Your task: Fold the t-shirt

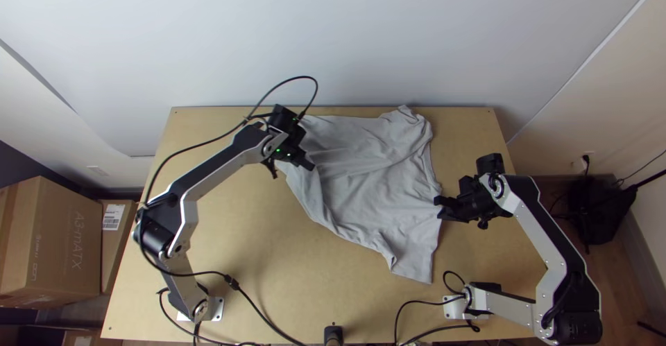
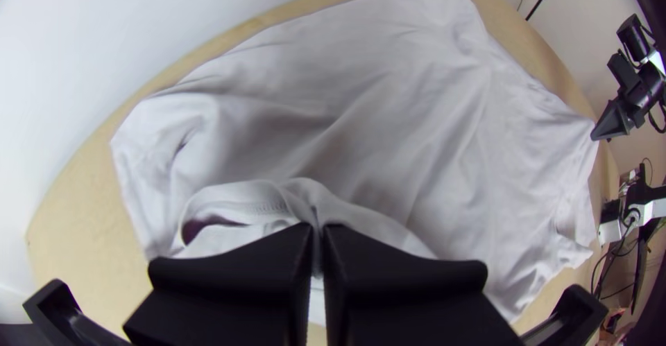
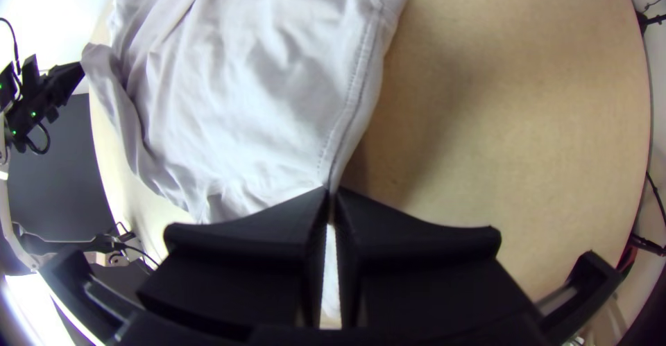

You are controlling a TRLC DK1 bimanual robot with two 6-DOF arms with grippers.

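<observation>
In the top view a light grey t-shirt [image 1: 374,179] lies loosely spread and wrinkled, slanting across the table's middle and far part. My left gripper [image 1: 310,166] is at its left edge; in the left wrist view my left gripper [image 2: 317,229] is shut on a gathered fold of the shirt [image 2: 388,110], beside a small opening in the cloth. At the shirt's right edge stands my right gripper [image 1: 438,207]. The right wrist view has my right gripper [image 3: 330,192] shut on the stitched hem of the shirt [image 3: 263,96], with cloth also seen between its fingers.
Bare wooden table [image 1: 229,249] shows at the near left, with more beyond the shirt's right side. Black cables [image 1: 260,311] run along the near edge. Cardboard boxes [image 1: 62,238] stand left of the table, and a wall rises behind its far edge.
</observation>
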